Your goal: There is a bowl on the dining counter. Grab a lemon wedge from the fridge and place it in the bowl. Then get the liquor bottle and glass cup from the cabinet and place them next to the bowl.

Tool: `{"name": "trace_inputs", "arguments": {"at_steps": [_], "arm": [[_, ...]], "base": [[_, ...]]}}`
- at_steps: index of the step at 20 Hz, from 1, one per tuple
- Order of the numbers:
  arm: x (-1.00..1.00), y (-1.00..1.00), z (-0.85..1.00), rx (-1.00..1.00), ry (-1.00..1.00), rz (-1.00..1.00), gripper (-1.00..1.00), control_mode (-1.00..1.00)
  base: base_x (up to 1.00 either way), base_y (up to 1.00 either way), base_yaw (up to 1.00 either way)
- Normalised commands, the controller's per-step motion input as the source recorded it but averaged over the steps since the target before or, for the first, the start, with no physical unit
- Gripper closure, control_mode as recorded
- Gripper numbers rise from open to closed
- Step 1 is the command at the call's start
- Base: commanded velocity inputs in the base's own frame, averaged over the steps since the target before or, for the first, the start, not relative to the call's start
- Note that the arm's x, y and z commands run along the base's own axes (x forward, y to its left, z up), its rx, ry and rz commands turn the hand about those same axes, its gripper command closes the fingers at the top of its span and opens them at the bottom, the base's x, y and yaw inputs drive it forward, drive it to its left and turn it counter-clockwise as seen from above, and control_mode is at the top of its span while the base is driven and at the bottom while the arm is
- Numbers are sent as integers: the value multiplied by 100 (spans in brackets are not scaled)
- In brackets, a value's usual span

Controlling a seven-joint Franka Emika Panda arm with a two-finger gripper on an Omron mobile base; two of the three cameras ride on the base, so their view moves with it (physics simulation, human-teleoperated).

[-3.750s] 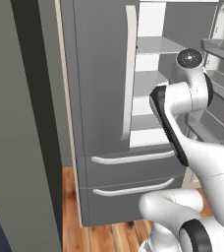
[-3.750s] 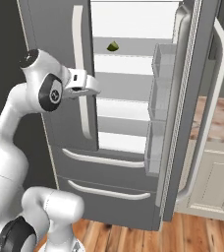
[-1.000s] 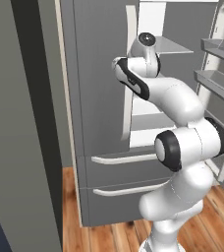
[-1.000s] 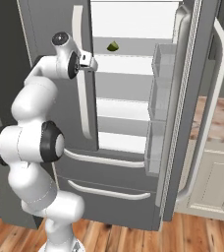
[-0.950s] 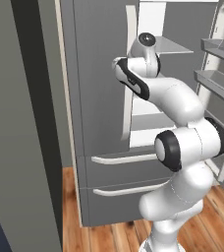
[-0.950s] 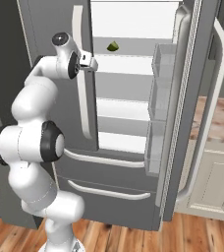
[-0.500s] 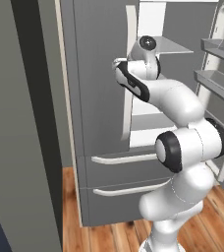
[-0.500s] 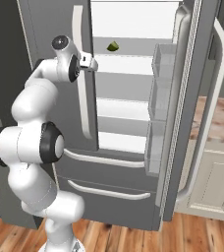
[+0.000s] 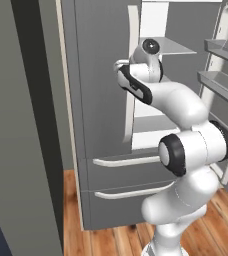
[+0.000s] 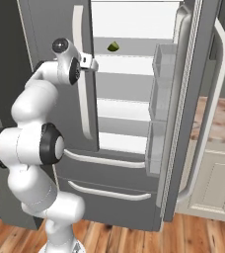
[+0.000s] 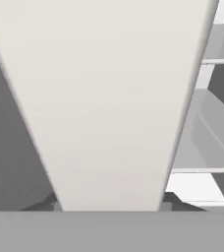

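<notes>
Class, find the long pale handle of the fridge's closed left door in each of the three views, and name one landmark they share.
Left base view: handle, upper centre.
Right base view, left of centre.
Hand view: broad pale band, very close.
Shared landmark: white fridge shelves.

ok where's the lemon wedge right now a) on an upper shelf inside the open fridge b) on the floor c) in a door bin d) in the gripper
a, the lemon wedge sits on an upper shelf inside the open fridge, apart from the gripper, which is at the left door's handle.
</notes>
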Motion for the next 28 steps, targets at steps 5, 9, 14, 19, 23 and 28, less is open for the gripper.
{"name": "trace_inputs", "arguments": {"at_steps": [5,9,14,19,23,28], "arm": [[-45,54,0,-1,-11,11,100,-100],[-84,76,0,0,-4,6,100,-100],[-93,86,0,0,-3,3,100,-100],[-92,89,0,0,-1,2,100,-100],[-86,90,0,0,0,2,100,-100],[-55,83,-8,-3,0,3,-100,-100]], "base": [[0,0,0],[0,0,0],[0,0,0],[0,0,0],[0,0,0],[0,0,0]]}}
